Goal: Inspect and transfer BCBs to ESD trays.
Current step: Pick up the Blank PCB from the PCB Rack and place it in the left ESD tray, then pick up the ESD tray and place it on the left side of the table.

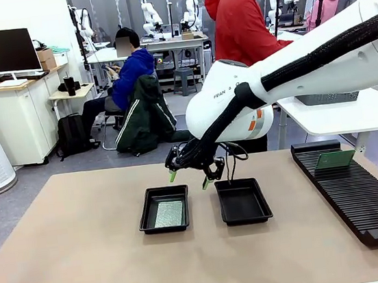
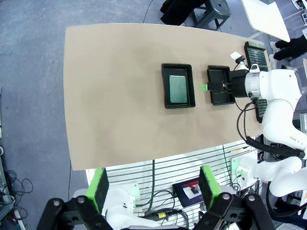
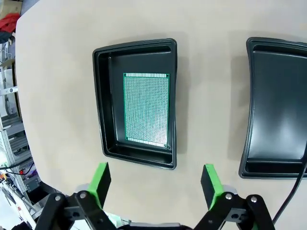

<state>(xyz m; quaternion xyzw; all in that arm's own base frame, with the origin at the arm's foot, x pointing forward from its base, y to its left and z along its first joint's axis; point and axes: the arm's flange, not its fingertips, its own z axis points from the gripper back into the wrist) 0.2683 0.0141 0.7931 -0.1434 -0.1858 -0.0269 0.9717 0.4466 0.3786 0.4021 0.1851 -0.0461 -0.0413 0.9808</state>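
One board (image 3: 146, 108) is trayed; the second tray (image 1: 243, 202) is bare. The right end effector (image 1: 189, 179) and left end effector (image 2: 153, 189) gape empty. Next, probably: grasp the spare board (image 1: 335, 159) at the right edge of the desk (image 1: 85, 251).

The tabletop (image 1: 79, 258) is smooth, matt tan. The ESD trays (image 3: 101, 110) are black plastic with a soft sheen. The BCB (image 3: 146, 108) is green and finely dotted. The slotted rack (image 1: 361, 196) is ribbed matt black, and the right arm's shell (image 1: 330, 55) is glossy white.

Front across table (image 1: 71, 252); both wrists overhead; ESD trays (image 1: 243, 202) in all
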